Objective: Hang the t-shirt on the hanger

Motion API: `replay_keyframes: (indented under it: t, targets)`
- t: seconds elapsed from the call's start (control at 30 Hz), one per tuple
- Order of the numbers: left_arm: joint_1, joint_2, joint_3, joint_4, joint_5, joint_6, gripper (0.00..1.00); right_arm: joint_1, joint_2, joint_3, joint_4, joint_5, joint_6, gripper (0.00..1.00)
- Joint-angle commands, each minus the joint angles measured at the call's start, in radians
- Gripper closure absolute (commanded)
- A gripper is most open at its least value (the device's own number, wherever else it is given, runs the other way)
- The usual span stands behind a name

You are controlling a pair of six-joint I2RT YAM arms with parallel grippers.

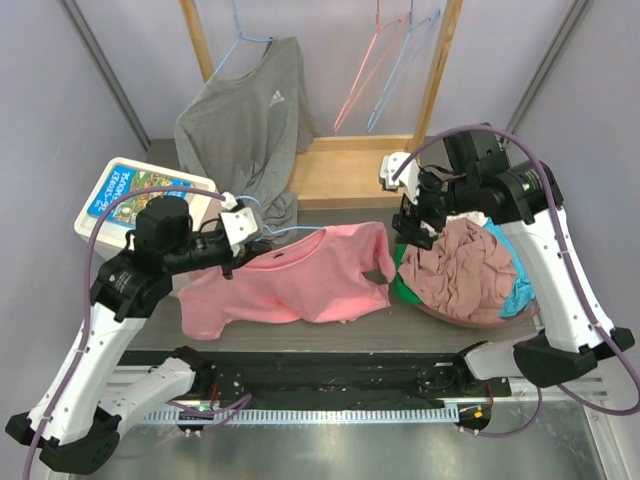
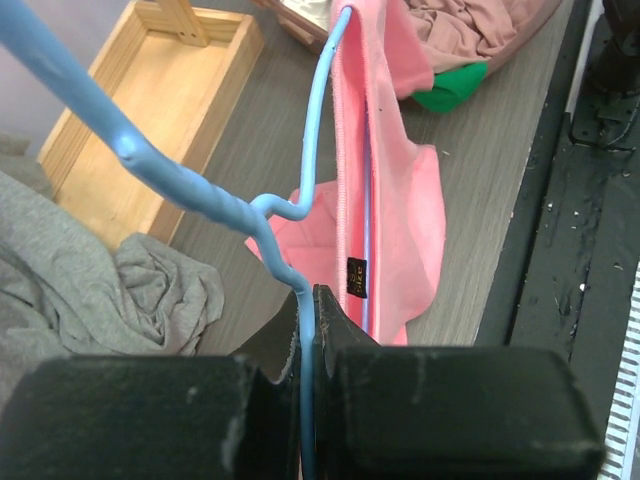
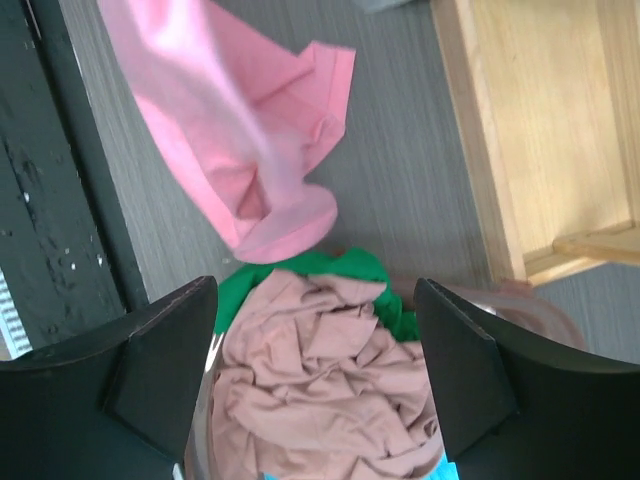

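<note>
Two grippers checked. Found left gripper [image 2: 308,300] clamped shut on the wire of the blue hanger [image 2: 180,180], at its twisted neck. Noted one hanger arm threaded into the neck opening of the pink t-shirt [image 1: 290,280], hanging above the table [image 1: 425,332], collar lifted. Found right gripper [image 3: 315,300] spread wide, holding nothing, above a heap of clothes [image 3: 320,400] just beside the shirt's sleeve.

Grey top [image 1: 240,120], mauve garment pile [image 1: 462,272]
</note>
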Motion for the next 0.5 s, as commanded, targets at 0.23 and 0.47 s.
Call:
replay_keyframes:
  t: [0.23, 0.47]
  targets:
    - [0.004, 0.092, 0.117, 0.002, 0.229, 0.072, 1.0, 0.219, 0.08, 0.158, 0.084, -0.27, 0.221, 0.33]
    - [-0.008, 0.121, 0.119, -0.019, 0.32, 0.161, 1.0, 0.279, 0.074, 0.034, 0.09, -0.334, 0.227, 0.46]
